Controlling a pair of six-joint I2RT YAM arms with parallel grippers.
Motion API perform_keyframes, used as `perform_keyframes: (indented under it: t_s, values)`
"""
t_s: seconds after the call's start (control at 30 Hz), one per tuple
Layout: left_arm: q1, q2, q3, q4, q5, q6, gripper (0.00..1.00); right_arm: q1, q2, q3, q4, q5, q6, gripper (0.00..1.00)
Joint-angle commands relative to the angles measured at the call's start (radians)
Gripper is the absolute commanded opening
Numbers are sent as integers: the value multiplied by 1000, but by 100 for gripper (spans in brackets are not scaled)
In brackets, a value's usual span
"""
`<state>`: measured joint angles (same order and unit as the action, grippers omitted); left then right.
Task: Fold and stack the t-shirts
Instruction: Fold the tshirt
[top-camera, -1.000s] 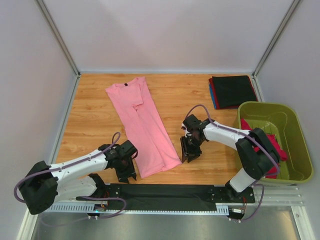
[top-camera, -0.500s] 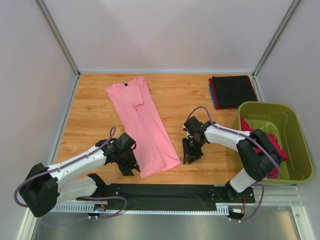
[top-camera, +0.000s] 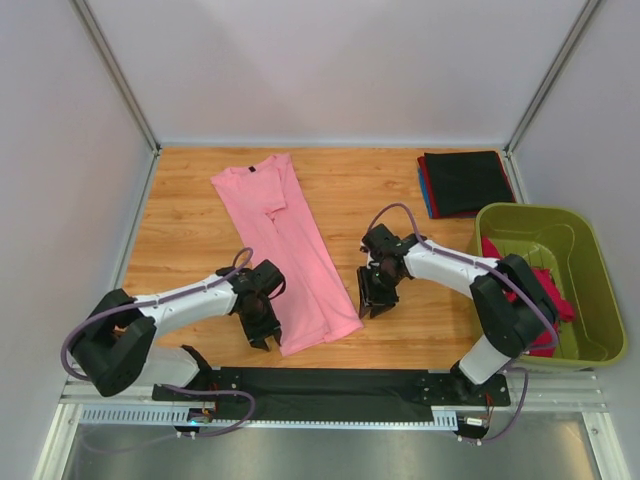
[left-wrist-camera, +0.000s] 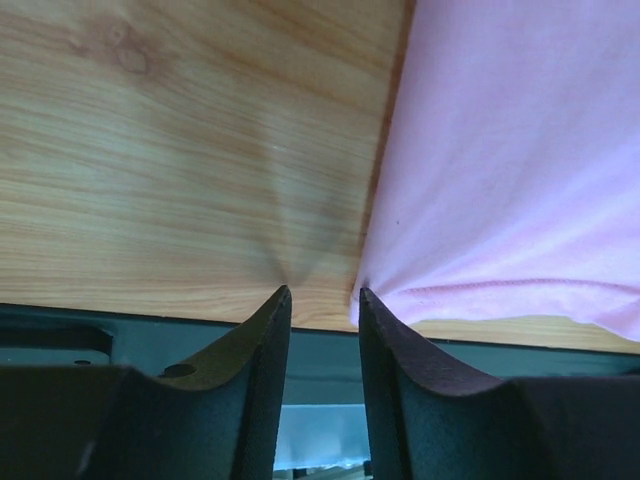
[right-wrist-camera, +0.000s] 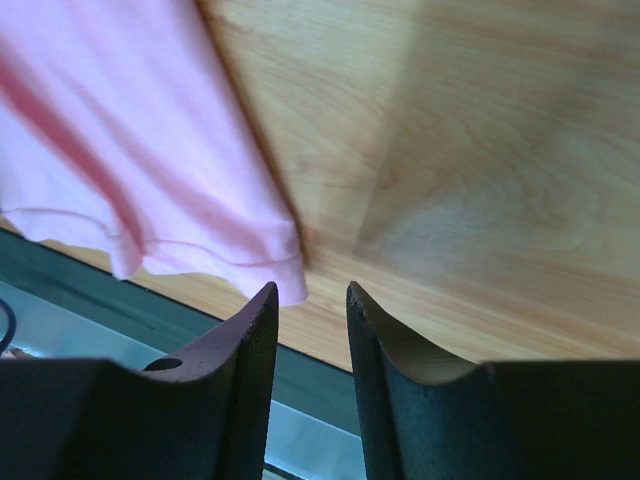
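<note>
**Position of work.** The pink t-shirt (top-camera: 285, 240) lies flat on the worktop (top-camera: 190, 235), narrowed to a long strip. Its long axis runs from the collar at the far end to the hem at the near end, slanting toward the robot's right.

**Key relation.** The hem is the end nearest both arms, and one tool stands at each of its corners.
- **Left tool** (top-camera: 262, 338): low, just outside the hem's left corner. The cloth lies to its right and touches the tip of its right finger (left-wrist-camera: 385, 340). The jaws stand narrowly apart with nothing between them.
- **Right tool** (top-camera: 372, 303): just outside the hem's right corner, with the cloth to its left. Its jaws also show a narrow gap and hold nothing.

**Judgement.** Each tool must shift slightly inward to pinch its corner.

**Other items.** The folded stack (top-camera: 462, 182) lies well right of the collar. The olive-green tub (top-camera: 600, 262) holds red cloth.
</note>
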<state>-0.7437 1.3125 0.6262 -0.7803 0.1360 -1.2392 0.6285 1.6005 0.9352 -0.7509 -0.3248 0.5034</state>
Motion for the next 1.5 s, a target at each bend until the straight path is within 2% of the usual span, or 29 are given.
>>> perform_keyframes:
  t_s: [0.0,0.03,0.17,0.27,0.33,0.5,0.67,0.87,1.23,1.47]
  values:
    - [4,40,41,12,-12,27,40,10,45,-25,64,-8,4,35]
    - [4,51,46,12,-10,33,39,11,50,-42,71,-7,3,35]
    - [4,82,70,-84,-61,47,26,11,36,-81,90,15,4,31]
    - [6,62,87,-161,-107,41,25,13,21,-105,94,18,10,20]
    - [6,19,101,-169,-104,34,30,13,4,-116,99,15,18,17]
    - [4,-38,135,-116,-53,1,41,14,-45,-101,45,46,20,24]
    - [-3,5,122,-10,5,-49,43,14,-91,-49,-5,64,18,34]
    - [-23,108,135,-20,-7,-49,46,13,-59,13,22,-10,8,39]
    - [-33,160,138,1,-44,-46,41,17,65,-33,134,-92,12,39]
    - [-33,206,145,-28,-38,-26,34,27,90,-75,153,-57,11,35]
